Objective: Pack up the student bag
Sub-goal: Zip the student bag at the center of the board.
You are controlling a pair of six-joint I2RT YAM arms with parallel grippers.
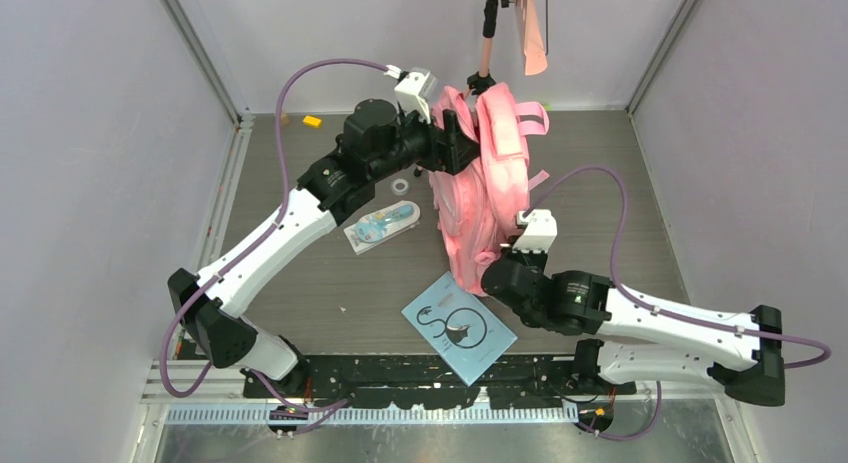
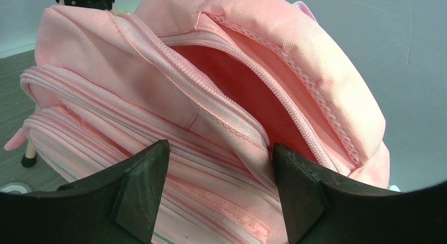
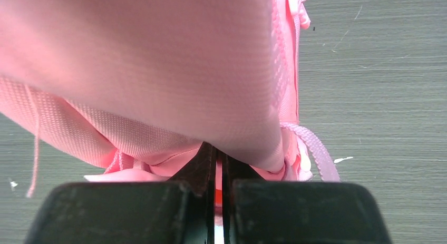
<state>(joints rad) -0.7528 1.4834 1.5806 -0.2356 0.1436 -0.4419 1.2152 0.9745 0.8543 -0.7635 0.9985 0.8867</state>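
The student bag (image 1: 490, 183) stands upright in the middle of the table, bright pink, its main zip compartment gaping open at the top (image 2: 237, 80). My left gripper (image 1: 462, 143) is at the bag's upper front, open (image 2: 220, 149), with the striped front panel between its fingers and the zip's lip beside the right finger (image 2: 295, 191). My right gripper (image 1: 497, 255) is at the bag's lower near end. In the right wrist view it is shut (image 3: 216, 149) on a thin fold of the pink bag fabric (image 3: 158, 70), just above the table.
A light blue booklet (image 1: 459, 327) lies near the front edge, left of the right arm. A blue-and-white blister pack (image 1: 382, 226) and a small ring (image 1: 400, 185) lie left of the bag. A yellow piece (image 1: 312, 121) sits far left; a pink stand (image 1: 490, 33) rises behind.
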